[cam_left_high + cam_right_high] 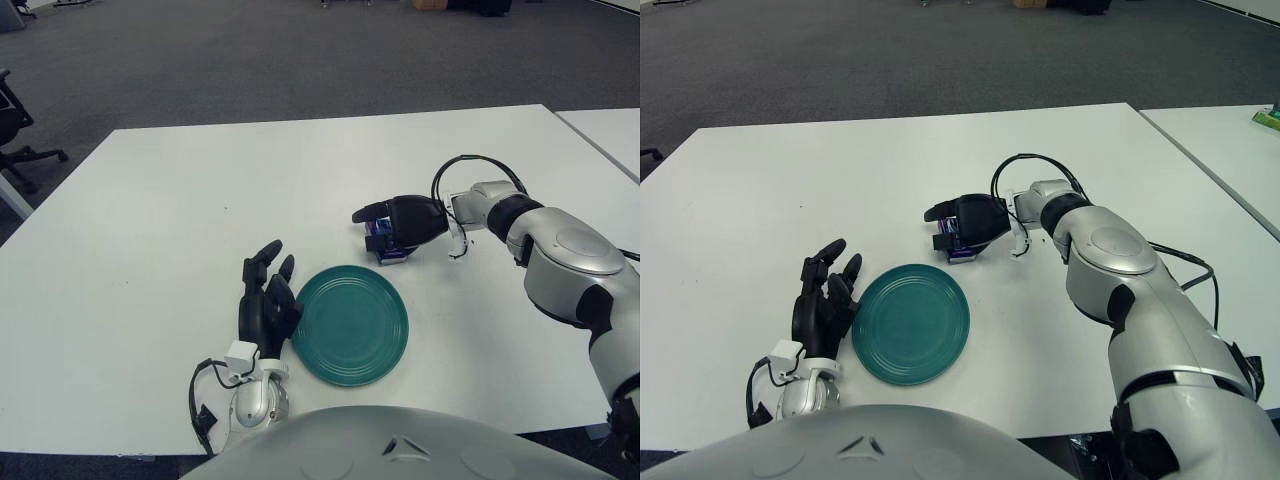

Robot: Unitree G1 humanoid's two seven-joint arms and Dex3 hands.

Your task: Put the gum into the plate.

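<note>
Two hands show over the white bench (pixel 150 200). The right hand (pixel 398 222), right of centre in the frame, is clenched around the gum (pixel 384 243), a small blue-and-purple pack, with one finger stretched out toward the left above it. The gum sits just above the upper right rim of the green plate (pixel 350 324), close to it but apart; I cannot tell whether the pack touches the bench or hangs a little above it. Most of the pack is hidden in the grip, so its long axis cannot be made out; only its lower left end pokes out below the fingers, toward the plate.

The left hand (pixel 266 302) shows in the lower left part of the frame, just beside the plate's left rim, fingers loosely spread upward and holding nothing.

The left eye view takes in a black office chair (pixel 15 125) at the far left edge, on the grey floor. The right eye view misses the chair but shows more of the right arm down to the shoulder, and a second bench (pixel 1230 150) at the right.
</note>
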